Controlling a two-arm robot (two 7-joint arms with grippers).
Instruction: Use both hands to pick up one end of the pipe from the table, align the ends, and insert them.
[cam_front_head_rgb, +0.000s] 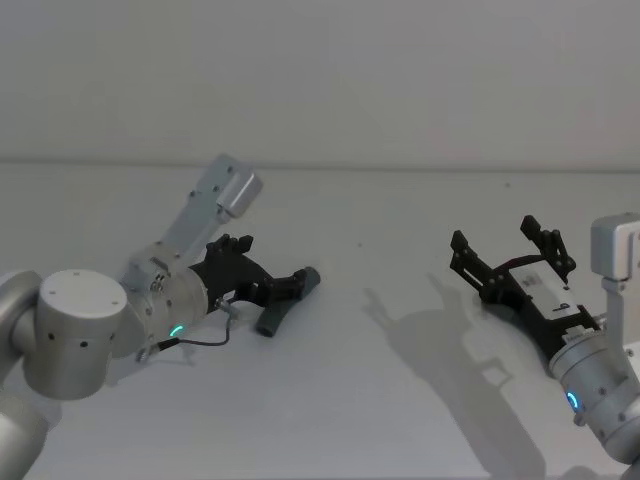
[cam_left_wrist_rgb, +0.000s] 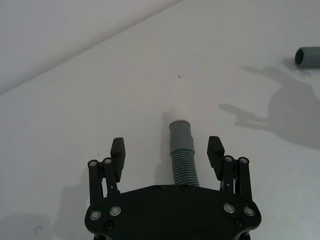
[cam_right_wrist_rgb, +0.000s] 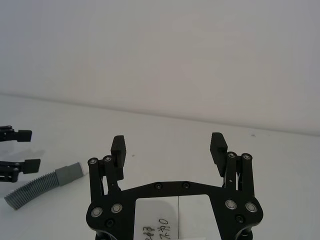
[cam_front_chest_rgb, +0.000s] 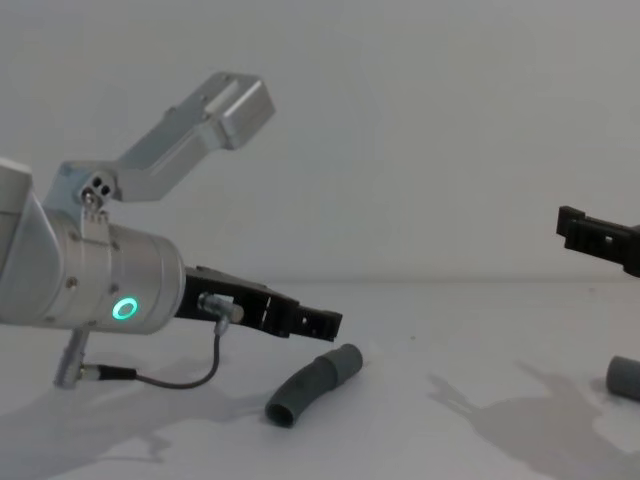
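The table (cam_front_head_rgb: 330, 400) is bearing both pipe pieces. The left gripper (cam_left_wrist_rgb: 167, 150) is hanging low over the table's left part. Its jaws are spread and gripping nothing, one finger on either side of the curved pipe (cam_front_chest_rgb: 312, 385) without touching it. The right gripper (cam_right_wrist_rgb: 168, 145) is hovering raised over the right side, its jaws likewise wide apart and empty. The curved pipe is lying flat. In the head view its long axis is running diagonally, from a near end by the robot to a far end pointing away and rightward, much as the left gripper points. Its cuff (cam_left_wrist_rgb: 181, 136) with the white tip (cam_left_wrist_rgb: 179, 111) is leading at that far end. The second pipe (cam_front_chest_rgb: 625, 378) is lying well apart at the right, below the right gripper.
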